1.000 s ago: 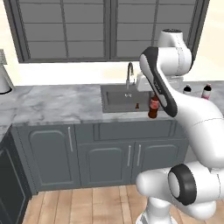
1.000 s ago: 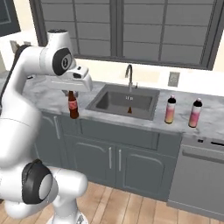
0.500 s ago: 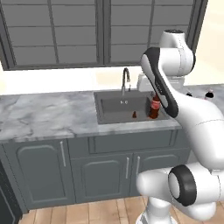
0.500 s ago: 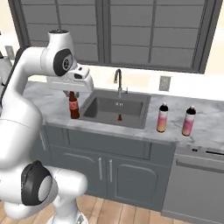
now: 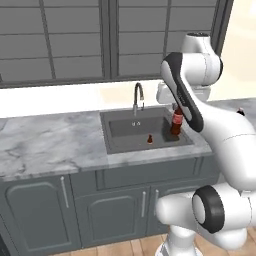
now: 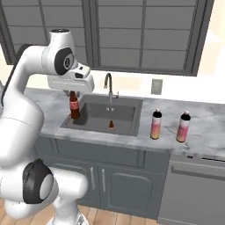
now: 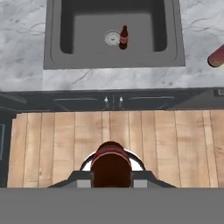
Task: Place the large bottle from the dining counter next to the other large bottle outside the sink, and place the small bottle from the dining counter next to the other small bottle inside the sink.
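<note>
Fingertips of the gripper (image 6: 73,93) are hard to make out, lost behind the white hand and the cap of the small bottle (image 6: 74,106) it carries. That bottle is dark brown with a red label, hanging upright below the hand, clamped at the neck by narrow jaws. In the hand view its dark brown top sits between the fingers (image 7: 81,178). Ahead and below, the other small bottle (image 5: 148,138) stands by the drain in the sink (image 5: 114,147).
</note>
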